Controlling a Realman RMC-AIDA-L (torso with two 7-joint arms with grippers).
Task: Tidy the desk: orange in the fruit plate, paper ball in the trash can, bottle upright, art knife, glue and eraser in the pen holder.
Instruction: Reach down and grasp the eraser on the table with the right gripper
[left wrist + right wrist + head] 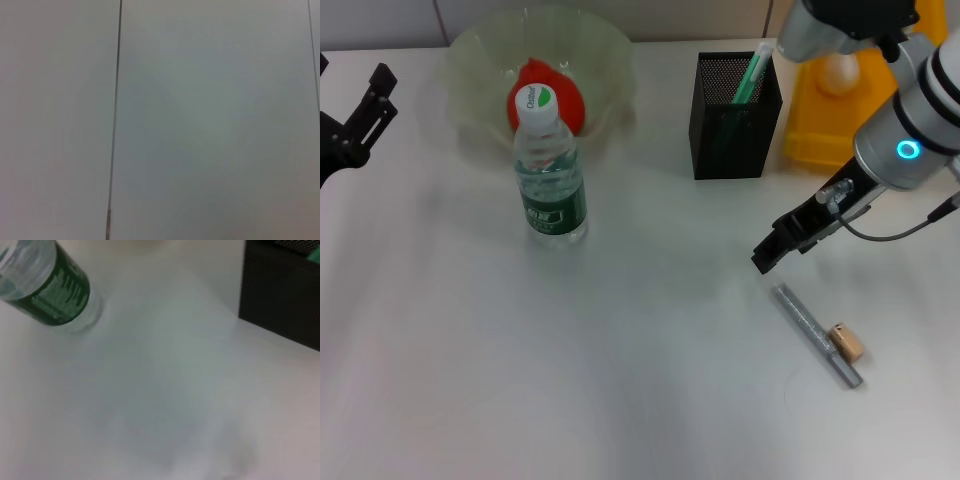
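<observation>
The orange (560, 100) lies in the pale green fruit plate (480, 60) at the back left. The bottle (551, 180) stands upright just in front of the plate and also shows in the right wrist view (50, 285). The black mesh pen holder (735, 130) holds a green stick (752, 75); its wall shows in the right wrist view (280, 295). A white paper ball (837, 75) sits in the yellow trash can (820, 135). A grey art knife (815, 335) and the tan eraser (847, 343) lie on the table at the front right. My right gripper (770, 250) hovers just above and behind the knife. My left gripper (375, 100) is open and empty at the far left.
The white table (620, 380) stretches toward me in the front and middle. The left wrist view shows only the bare back wall with a thin seam (115, 120). The trash can stands close beside the pen holder, under my right arm.
</observation>
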